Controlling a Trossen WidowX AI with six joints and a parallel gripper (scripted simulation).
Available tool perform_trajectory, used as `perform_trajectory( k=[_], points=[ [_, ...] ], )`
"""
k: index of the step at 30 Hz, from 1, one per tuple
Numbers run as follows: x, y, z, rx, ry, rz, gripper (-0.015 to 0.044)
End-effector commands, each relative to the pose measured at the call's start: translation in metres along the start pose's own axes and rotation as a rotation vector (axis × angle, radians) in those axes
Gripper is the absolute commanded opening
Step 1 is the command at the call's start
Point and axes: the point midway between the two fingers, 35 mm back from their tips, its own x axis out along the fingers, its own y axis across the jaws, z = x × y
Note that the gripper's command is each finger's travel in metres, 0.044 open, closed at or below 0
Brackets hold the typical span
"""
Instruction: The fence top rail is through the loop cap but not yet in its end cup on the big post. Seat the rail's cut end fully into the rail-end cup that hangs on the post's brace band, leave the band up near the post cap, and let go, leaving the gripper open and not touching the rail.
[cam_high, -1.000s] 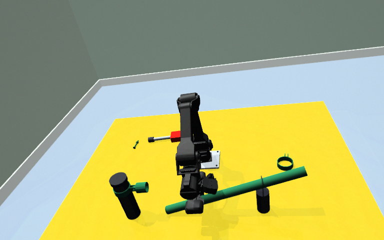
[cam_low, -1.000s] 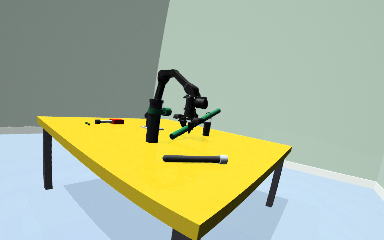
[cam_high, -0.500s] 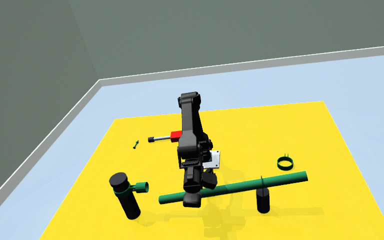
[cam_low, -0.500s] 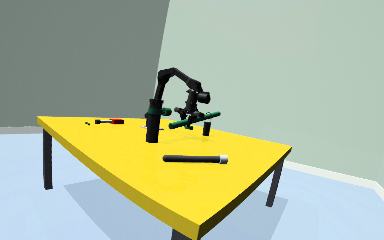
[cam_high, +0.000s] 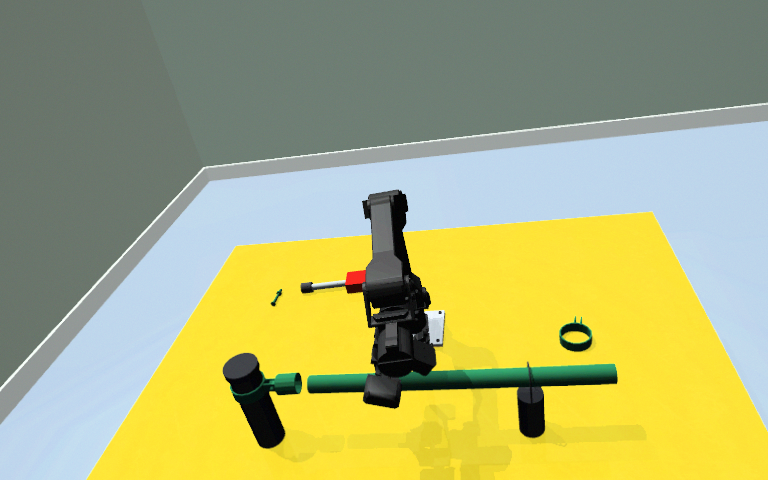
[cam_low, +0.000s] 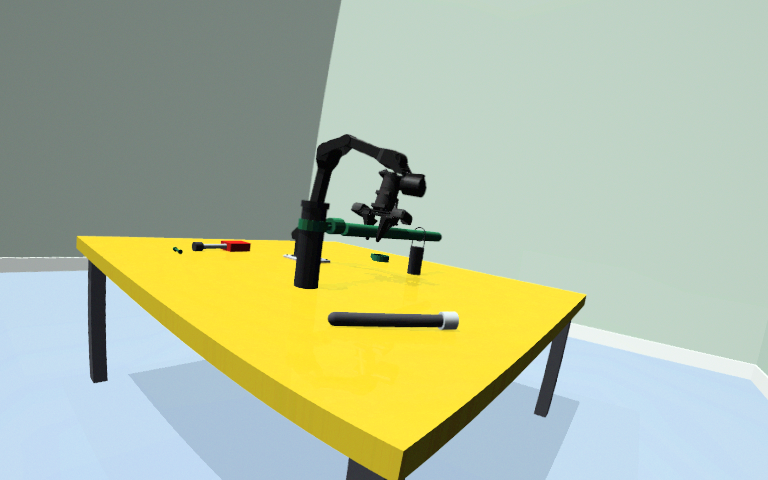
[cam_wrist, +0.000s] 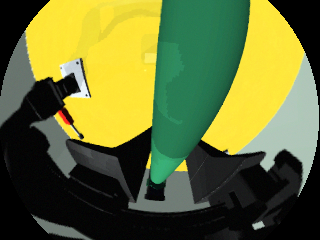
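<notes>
The green top rail (cam_high: 509, 376) (cam_low: 356, 229) (cam_wrist: 194, 60) lies about level above the table and runs through the thin loop cap (cam_high: 527, 364) on the short black post (cam_high: 531, 410) (cam_low: 415, 260). My gripper (cam_high: 387, 383) (cam_low: 380, 229) (cam_wrist: 168, 131) is shut on the rail near its cut end. That end stops a small gap short of the green rail-end cup (cam_high: 288, 383) (cam_low: 334, 226). The cup hangs on the brace band (cam_high: 247, 394) (cam_low: 310, 224), which sits just under the cap of the big black post (cam_high: 260, 413) (cam_low: 308, 254).
A red-handled tool (cam_high: 355, 281) (cam_low: 235, 245), a small green bolt (cam_high: 276, 296) and a spare green band (cam_high: 576, 337) (cam_low: 379, 258) lie on the yellow table. The arm's white base plate (cam_high: 436, 327) is behind the rail. A black bar with a white tip (cam_low: 390, 319) lies nearer the front.
</notes>
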Motion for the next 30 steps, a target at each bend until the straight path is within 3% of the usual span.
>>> perform_trajectory(
  k=[1,30],
  points=[
    [-0.0006,-0.0002,-0.0009,0.001,0.004,-0.001,0.0],
    [-0.0071,-0.0026,-0.0088,0.0,-0.001,0.001,0.0]
  ],
)
